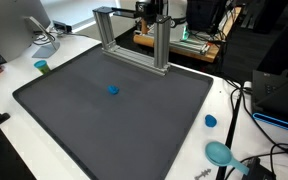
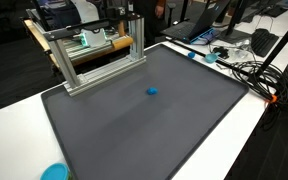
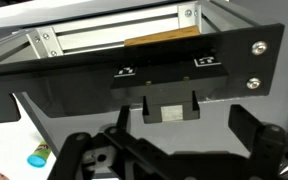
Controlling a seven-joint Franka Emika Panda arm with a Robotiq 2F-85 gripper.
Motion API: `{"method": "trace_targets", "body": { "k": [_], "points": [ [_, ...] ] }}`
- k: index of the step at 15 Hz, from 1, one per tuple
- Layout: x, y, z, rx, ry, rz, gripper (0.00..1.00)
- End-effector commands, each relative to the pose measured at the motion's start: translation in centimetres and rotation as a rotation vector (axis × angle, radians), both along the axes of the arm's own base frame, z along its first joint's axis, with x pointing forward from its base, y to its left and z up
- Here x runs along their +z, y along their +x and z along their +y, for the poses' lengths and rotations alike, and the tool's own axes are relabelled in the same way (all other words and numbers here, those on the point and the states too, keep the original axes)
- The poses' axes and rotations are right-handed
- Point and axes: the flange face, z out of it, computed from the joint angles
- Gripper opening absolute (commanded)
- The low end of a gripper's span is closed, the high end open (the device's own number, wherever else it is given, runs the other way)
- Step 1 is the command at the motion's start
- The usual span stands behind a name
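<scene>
**A:** What sits closest in the wrist view?

**B:** The jaws, along the bottom edge. They are spread as wide as they go, with nothing between them

**A:** And just past them?

**B:** A black plate (image 3: 134, 70) runs across the middle of the view, with two screws at its right end. Behind it, toward the top, are the rails of the metal frame (image 3: 104, 38). A small green and blue cylinder (image 3: 37, 157) shows in the lower left corner

**A:** How does it look from outside?

**B:** In an exterior view, a teal scoop (image 1: 220, 152) lies nearest, at the lower right. A blue lump (image 1: 211, 121) lies a little above it on the white worktop (image 1: 6, 95). Next the dark mat (image 1: 84, 120) fills the centre, and a small blue piece (image 1: 112, 89) lies alone on it, well apart from the metal frame

**A:** So where is the metal frame?

**B:** It stands upright at the mat's far edge, upper centre, and the arm (image 1: 149, 8) hangs just over its top bar at the top edge
</scene>
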Motion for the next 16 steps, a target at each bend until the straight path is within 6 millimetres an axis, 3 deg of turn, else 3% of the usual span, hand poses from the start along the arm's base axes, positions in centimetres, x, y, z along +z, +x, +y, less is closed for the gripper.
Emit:
{"method": "trace_targets", "body": {
  "k": [1, 16],
  "points": [
    [-0.5, 0.8, -0.2, 0.03, 0.0, -0.015, 1.0],
    [-1.8, 1.2, -2.3, 0.148, 0.013, 0.041, 1.0]
  ]
}}
